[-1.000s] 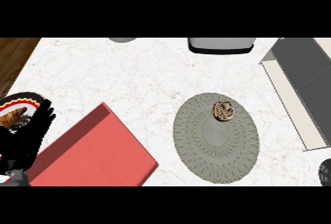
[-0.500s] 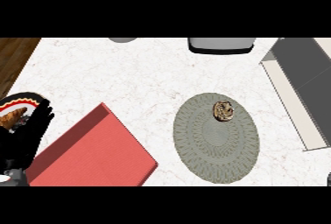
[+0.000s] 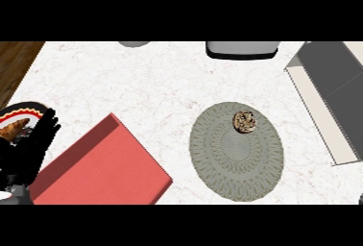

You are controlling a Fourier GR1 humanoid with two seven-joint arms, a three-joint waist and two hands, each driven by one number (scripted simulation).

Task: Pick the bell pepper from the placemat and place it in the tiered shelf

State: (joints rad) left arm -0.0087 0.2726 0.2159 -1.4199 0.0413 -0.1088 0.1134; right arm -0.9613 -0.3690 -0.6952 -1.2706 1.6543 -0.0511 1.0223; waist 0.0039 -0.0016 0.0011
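Black left hand (image 3: 32,149) at the frame's left edge, fingers straight, has barely shifted; pepper (image 3: 245,121) remains untouched on the placemat (image 3: 234,158).

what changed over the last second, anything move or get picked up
Very little. The right hand has drawn back out of view at the right edge; the left hand at the view's left edge has barely moved, fingers straight, holding nothing. The small brownish object on the round placemat, the red tray and the tiered shelf stayed put.
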